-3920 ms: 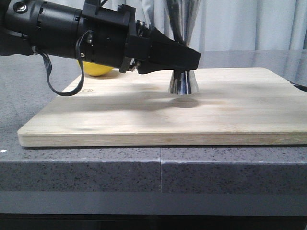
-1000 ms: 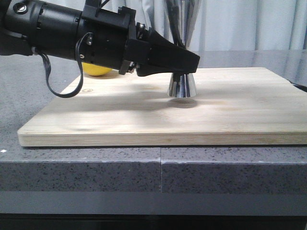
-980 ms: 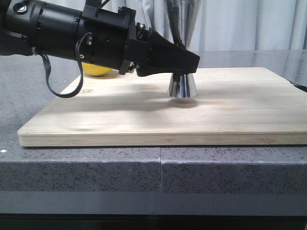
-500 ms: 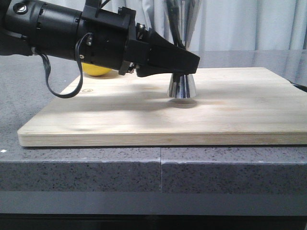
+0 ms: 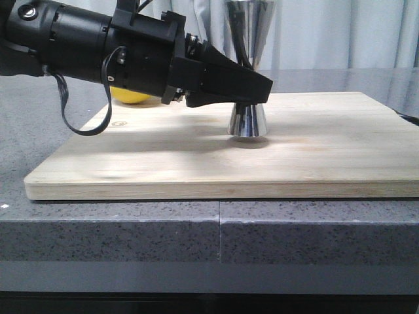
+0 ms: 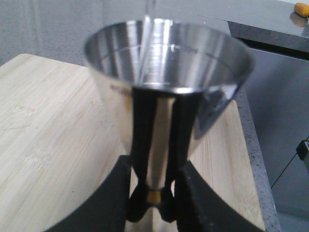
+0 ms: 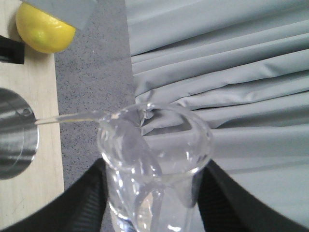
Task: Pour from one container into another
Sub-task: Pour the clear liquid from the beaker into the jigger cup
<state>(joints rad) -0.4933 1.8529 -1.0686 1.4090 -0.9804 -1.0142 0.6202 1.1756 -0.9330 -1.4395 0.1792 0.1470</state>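
The steel jigger stands upright on the wooden board. My left gripper is shut on its waist, and the left wrist view shows the fingers pinching at the gold band below the open upper cup. My right gripper is shut on the clear glass beaker, tilted with its lip toward the jigger. A thin clear stream runs from the lip toward the cup and shows inside it. The beaker and the right gripper are out of the front view.
A yellow lemon lies at the board's back left, behind my left arm, and shows too in the right wrist view. Grey speckled counter surrounds the board. A pale curtain hangs behind.
The jigger and my left gripper have sunk slightly, so the jigger's base is closer to the board and its upper rim now shows in the front view.
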